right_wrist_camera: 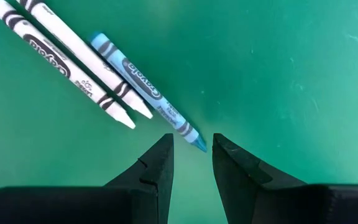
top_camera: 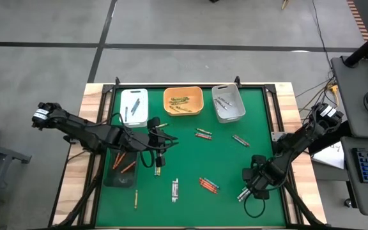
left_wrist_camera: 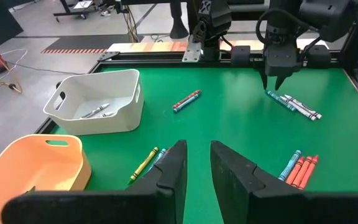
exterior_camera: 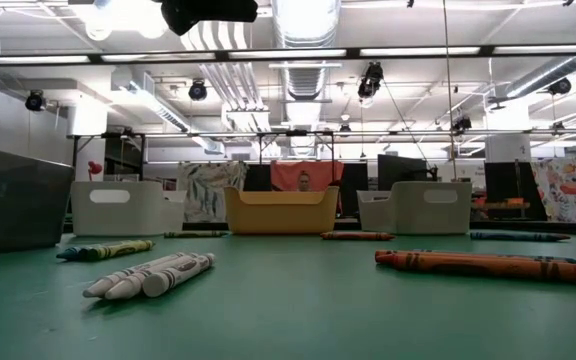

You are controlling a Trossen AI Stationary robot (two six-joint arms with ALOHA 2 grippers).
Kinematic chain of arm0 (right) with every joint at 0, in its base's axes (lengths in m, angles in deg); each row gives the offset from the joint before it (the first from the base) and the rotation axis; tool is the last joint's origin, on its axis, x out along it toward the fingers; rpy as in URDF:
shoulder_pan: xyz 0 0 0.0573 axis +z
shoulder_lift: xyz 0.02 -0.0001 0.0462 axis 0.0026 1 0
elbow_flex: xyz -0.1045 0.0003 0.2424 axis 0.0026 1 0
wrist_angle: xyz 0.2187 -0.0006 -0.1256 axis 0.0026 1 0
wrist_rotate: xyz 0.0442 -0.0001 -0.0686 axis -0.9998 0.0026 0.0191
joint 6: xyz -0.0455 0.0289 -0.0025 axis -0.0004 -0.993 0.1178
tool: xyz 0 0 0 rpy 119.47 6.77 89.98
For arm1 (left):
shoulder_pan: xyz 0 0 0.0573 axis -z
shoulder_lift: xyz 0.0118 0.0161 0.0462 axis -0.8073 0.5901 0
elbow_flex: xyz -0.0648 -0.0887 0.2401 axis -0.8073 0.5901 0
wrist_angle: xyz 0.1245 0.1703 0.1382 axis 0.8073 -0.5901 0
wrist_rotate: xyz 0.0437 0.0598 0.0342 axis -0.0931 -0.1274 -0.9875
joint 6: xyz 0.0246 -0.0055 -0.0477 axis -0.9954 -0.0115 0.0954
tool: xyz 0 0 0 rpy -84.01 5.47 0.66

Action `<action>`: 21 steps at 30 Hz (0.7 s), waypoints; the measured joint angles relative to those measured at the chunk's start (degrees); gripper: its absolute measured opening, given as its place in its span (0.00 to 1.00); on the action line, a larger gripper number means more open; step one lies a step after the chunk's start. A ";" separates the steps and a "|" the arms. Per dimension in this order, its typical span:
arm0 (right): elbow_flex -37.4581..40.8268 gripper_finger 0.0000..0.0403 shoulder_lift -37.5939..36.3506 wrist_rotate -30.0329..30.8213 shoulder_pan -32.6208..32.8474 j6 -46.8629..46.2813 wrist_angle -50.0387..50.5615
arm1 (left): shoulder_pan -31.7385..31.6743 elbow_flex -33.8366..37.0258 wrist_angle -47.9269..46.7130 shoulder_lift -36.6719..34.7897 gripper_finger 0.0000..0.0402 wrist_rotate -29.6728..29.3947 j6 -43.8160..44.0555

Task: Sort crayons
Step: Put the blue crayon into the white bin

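Crayons lie scattered on the green mat (top_camera: 190,160). My right gripper (right_wrist_camera: 192,146) is open and points down near the table's right near corner (top_camera: 251,184). Its fingers stand on either side of the tip of a light blue crayon (right_wrist_camera: 145,84), which lies flat beside two white crayons (right_wrist_camera: 67,53). My left gripper (left_wrist_camera: 197,155) is open and empty, held over the mat left of centre (top_camera: 161,145) and pointing toward the table's right side. A yellow crayon (left_wrist_camera: 143,164) lies beside its fingers.
A white tray (top_camera: 135,105), an orange tray (top_camera: 184,100) and a grey-white tray (top_camera: 227,102) stand along the far edge, each with crayons inside. A dark tray (top_camera: 121,169) with red-orange crayons sits at the left near side. Red-orange crayons (top_camera: 207,185) and white ones (top_camera: 175,188) lie mid-mat.
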 joint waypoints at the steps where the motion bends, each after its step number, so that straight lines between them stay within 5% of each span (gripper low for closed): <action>1: 0.22 0.25 0.00 0.00 0.00 0.00 -0.63 | 0.00 0.00 0.00 0.00 0.13 0.00 0.00; 21: 5.43 0.24 -0.11 3.06 -0.07 -1.55 -5.82 | 0.00 -0.02 -0.02 0.00 0.13 -0.04 -0.04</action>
